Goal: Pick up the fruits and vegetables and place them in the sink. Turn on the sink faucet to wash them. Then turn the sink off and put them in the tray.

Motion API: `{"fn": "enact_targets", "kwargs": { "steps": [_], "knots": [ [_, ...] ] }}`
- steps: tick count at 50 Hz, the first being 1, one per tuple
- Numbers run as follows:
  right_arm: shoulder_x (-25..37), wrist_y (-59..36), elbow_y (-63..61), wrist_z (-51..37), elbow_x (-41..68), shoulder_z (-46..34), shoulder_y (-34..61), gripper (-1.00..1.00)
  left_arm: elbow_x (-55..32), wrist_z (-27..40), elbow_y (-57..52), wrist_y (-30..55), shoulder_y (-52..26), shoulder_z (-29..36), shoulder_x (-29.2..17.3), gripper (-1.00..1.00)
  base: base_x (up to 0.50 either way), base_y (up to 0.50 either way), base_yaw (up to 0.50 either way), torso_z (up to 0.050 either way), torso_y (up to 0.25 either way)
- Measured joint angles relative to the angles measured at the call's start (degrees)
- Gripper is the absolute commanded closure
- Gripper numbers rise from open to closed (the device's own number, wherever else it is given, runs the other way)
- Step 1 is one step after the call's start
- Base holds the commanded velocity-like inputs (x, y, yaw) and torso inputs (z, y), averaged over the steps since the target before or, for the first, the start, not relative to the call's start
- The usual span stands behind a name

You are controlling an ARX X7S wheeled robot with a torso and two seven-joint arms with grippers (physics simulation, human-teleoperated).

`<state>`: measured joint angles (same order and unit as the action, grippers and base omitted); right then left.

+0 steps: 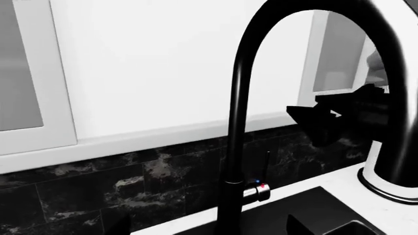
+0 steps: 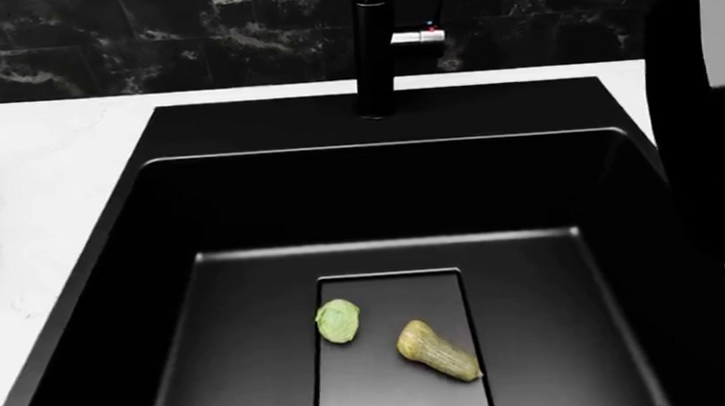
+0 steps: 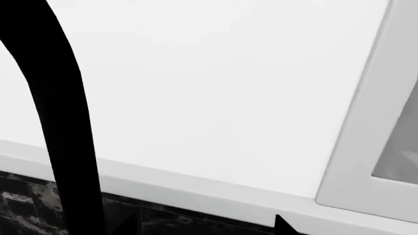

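My right gripper [image 1: 307, 117] up beside faucet [image 1: 238, 147] neck, apart from lever [image 2: 418, 36]; finger spread unclear. Left fingers unseen. Cabbage [image 2: 337, 321] and squash [image 2: 438, 351] on drain plate [image 2: 402, 392], sink [image 2: 150, 275] floor, well below, toward plate's back edge

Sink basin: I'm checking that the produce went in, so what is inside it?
Inside the sink lie a pale green cabbage and a tan squash, apart, both on the drain plate. The basin's near edge is out of frame.
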<state>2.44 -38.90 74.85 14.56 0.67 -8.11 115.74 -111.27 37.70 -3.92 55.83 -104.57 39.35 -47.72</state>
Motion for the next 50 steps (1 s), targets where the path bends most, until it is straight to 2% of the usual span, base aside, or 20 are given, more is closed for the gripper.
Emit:
{"fn": "enact_targets", "kwargs": {
  "steps": [16,50],
  "knots": [
    [-0.09,-0.2,0.07,0.38,-0.41,0.05,2.08,-1.0,-0.5,-0.06,0.07,0.68,-2.07,-0.38,0.06,-1.0,0.0,0.0,0.0,0.0,-0.149],
    [-0.71,0.38,0.14,1.57,-0.38,1.08,-2.39,-1.0,-0.33,-0.27,-0.41,0.64,-2.47,-0.45,0.23,-1.0,0.0,0.0,0.0,0.0,-0.149]
  ]
}}
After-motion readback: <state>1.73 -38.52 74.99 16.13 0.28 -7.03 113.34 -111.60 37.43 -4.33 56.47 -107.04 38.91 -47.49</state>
